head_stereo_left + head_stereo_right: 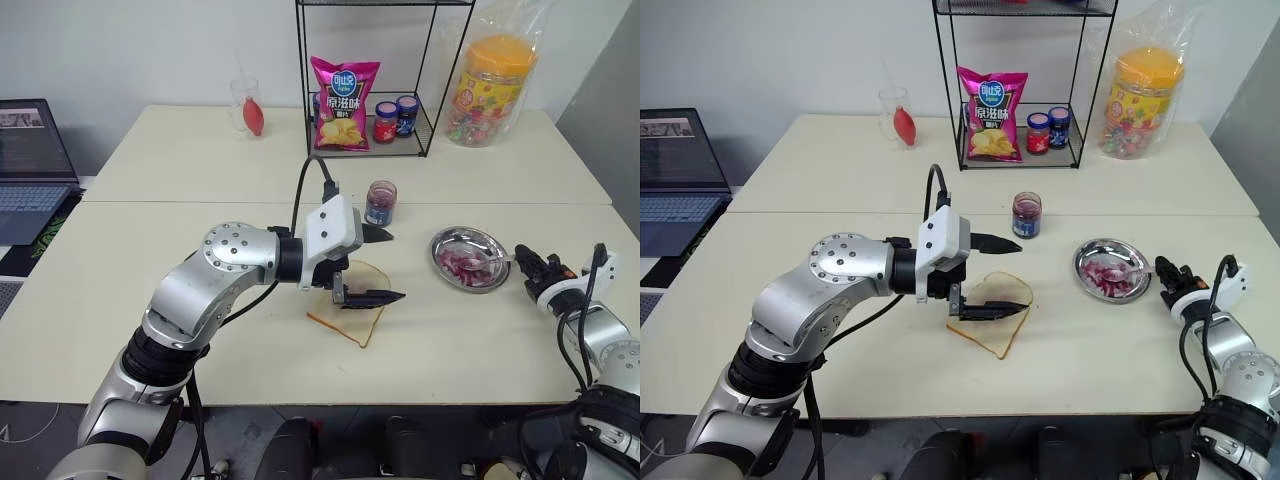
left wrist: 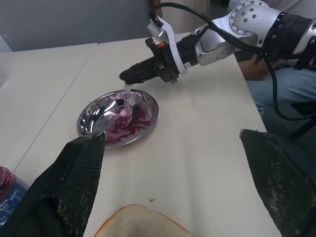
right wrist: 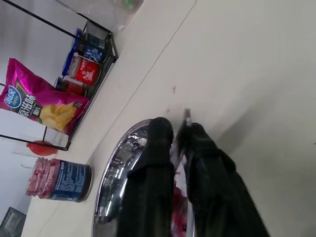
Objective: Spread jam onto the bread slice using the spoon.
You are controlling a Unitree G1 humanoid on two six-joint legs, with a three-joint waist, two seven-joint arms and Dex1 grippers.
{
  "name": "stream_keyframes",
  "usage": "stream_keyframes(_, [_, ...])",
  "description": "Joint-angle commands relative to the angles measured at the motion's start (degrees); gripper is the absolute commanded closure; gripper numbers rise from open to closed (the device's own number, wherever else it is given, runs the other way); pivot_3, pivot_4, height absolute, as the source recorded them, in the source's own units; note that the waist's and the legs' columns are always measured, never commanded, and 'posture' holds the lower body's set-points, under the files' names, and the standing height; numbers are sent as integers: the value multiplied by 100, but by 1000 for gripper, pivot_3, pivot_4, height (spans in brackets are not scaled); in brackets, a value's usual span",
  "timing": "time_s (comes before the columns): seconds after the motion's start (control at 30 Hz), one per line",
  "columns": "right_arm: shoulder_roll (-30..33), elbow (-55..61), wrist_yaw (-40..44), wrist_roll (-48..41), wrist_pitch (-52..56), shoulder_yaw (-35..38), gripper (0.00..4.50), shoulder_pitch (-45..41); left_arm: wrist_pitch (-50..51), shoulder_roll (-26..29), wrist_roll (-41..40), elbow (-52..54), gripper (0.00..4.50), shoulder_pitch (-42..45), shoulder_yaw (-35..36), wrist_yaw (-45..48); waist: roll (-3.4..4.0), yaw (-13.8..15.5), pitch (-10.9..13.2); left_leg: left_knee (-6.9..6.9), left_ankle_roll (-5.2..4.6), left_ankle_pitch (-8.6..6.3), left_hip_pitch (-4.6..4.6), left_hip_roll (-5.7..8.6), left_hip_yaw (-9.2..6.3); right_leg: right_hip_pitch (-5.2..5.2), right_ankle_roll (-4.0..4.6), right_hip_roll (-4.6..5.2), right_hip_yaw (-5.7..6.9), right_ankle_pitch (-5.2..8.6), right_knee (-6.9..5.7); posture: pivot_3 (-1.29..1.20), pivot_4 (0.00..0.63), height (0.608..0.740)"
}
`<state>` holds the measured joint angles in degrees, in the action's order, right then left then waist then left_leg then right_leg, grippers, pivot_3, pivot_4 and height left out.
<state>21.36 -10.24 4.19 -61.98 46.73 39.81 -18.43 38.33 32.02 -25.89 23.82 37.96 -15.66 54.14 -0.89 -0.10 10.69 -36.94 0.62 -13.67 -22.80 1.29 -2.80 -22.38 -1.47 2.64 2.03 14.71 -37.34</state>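
The bread slice (image 1: 352, 322) lies flat at the middle of the near table, its tan crust showing below my left gripper (image 1: 393, 266), which hovers open well above it, one finger over the other. A round steel dish (image 1: 441, 246) to the right holds the red-purple jam (image 1: 466, 264). The spoon (image 2: 128, 104) rests with its bowl in the jam, its thin handle rising to the dish's right rim. My right gripper (image 2: 126, 75) is closing on the spoon's handle (image 3: 186, 116) at that rim.
A jam jar (image 1: 380, 202) stands just behind the bread. On the far table a black wire rack (image 1: 420, 140) holds a pink chip bag and two small jars. A glass with a red thing (image 1: 248, 108), a bagged candy tub (image 1: 492, 88) and a laptop (image 1: 30, 165) stand around.
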Motion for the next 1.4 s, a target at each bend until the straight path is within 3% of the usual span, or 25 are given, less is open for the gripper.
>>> stream_keyframes(0.03, [42,152,207,-108,-85,44,4426,-26,-27,-50,26,35,0,152,36,-28,0,0,0,0,0,0,0,0,0,0,0,0,0,0,0,0,150,740])
stream_keyframes(0.23, [203,1070,488,-308,209,-190,4426,226,-36,62,87,94,0,-199,210,-201,3,0,-1,2,0,0,1,0,-1,0,-1,0,-1,0,-1,0,150,740])
stream_keyframes(0.43, [831,2967,1055,38,246,-1129,4426,696,414,259,67,132,0,-606,792,-794,10,-12,3,0,0,0,-2,-4,-5,-5,-8,0,2,4,-2,0,150,740])
stream_keyframes(0.73, [1315,3516,989,478,-26,-1518,4426,149,591,490,32,289,0,-1167,1470,-1330,7,5,4,-7,1,0,-1,0,-5,-4,-9,2,3,5,-9,0,150,740])
stream_keyframes(0.83, [1240,3145,1015,894,-250,-1924,4426,-583,637,401,-41,230,0,-1179,1619,-1493,7,-5,4,-6,1,0,1,-1,-3,-6,-8,3,1,5,-11,0,150,740])
stream_keyframes(1.0, [493,1838,1123,1708,-713,-2827,4426,-2124,723,355,-301,278,0,-1160,1895,-1577,2,-44,7,-6,3,2,7,-9,5,-21,-5,4,-7,5,-38,0,150,740])
stream_keyframes(1.23, [-103,-446,1674,3008,-1918,-3468,4426,-3521,827,301,-513,577,0,-1184,1887,-1720,0,-3,8,-4,5,3,-22,4,11,-61,30,8,-10,-9,-62,0,150,740])
stream_keyframes(1.4, [-299,-1830,2196,3734,-2907,-3688,4426,-3970,902,237,-488,629,0,-1043,1749,-1847,-1,-2,8,-2,5,2,-26,7,28,-75,27,31,-22,-11,-63,0,150,740])
